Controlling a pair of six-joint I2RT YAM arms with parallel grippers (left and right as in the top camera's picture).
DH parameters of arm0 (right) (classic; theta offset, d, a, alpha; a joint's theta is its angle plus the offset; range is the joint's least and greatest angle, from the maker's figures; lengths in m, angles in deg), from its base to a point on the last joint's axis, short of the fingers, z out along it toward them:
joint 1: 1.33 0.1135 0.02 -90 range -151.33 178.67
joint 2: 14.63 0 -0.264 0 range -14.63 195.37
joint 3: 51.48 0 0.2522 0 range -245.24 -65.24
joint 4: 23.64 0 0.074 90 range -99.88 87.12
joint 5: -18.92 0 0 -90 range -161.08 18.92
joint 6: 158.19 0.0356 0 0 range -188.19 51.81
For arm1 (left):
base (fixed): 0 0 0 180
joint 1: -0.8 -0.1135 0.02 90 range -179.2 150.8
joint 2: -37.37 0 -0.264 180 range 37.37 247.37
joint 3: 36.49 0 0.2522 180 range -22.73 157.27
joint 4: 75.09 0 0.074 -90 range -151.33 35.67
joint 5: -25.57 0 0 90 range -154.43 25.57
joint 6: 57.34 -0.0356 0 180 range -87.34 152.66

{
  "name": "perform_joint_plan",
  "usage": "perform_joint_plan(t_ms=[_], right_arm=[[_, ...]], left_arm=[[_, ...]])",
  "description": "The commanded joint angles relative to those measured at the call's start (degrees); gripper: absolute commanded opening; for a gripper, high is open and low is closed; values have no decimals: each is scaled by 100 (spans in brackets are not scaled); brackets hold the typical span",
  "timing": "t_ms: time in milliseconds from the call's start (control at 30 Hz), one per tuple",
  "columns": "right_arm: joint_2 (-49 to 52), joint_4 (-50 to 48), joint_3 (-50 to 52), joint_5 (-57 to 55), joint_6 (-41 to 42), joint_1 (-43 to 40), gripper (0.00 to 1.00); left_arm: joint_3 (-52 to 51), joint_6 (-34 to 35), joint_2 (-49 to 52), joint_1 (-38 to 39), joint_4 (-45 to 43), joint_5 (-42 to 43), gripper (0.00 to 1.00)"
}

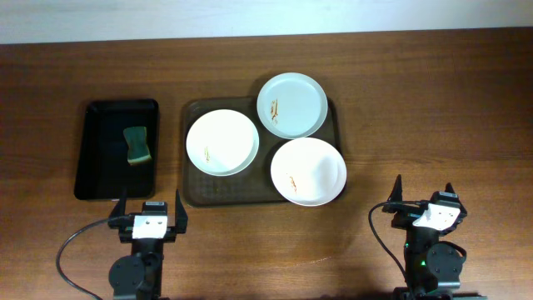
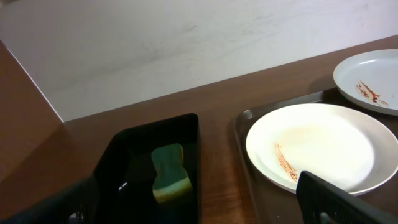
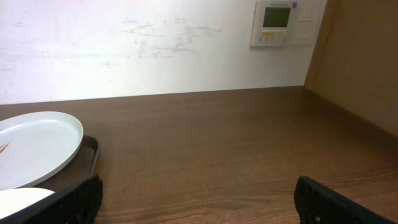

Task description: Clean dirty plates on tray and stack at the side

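three round shallow white plates (image 1: 222, 142), orange-brown smears on each, sitting on the brown rectangular tray (image 1: 241, 193) on the wooden desk (image 1: 416, 83), green sponge (image 1: 136, 145) in the glossy black tray (image 1: 102, 171) just left, left tool (image 1: 151, 202) and right tool (image 1: 424, 190) both spread wide, holding nothing

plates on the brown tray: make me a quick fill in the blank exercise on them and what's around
The brown tray holds ____ plates.
The sponge lies in the smaller tray, which is ____.
The left fingers and right fingers both stand ____, gripping nothing.
Missing words: three; black; open.
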Motion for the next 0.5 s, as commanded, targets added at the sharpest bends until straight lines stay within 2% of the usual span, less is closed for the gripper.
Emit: perform_joint_plan(t_ms=[0, 200, 333, 433, 467], right_arm=[[-22, 31, 31, -133, -39, 20, 98], [-22, -256, 31, -105, -79, 15, 98], [-22, -1189, 31, 20, -83, 15, 98], [-22, -1458, -87, 70, -81, 15, 98], [-22, -1456, -258, 391, -83, 15, 98]], left_arm=[[-22, -90, -48, -13, 9, -57, 99], [-22, -90, -48, -13, 9, -57, 99], [-22, -90, -48, -13, -105, -127, 99], [-22, -92, -48, -13, -721, -129, 99], [-9, -92, -48, -13, -1272, -127, 99]])
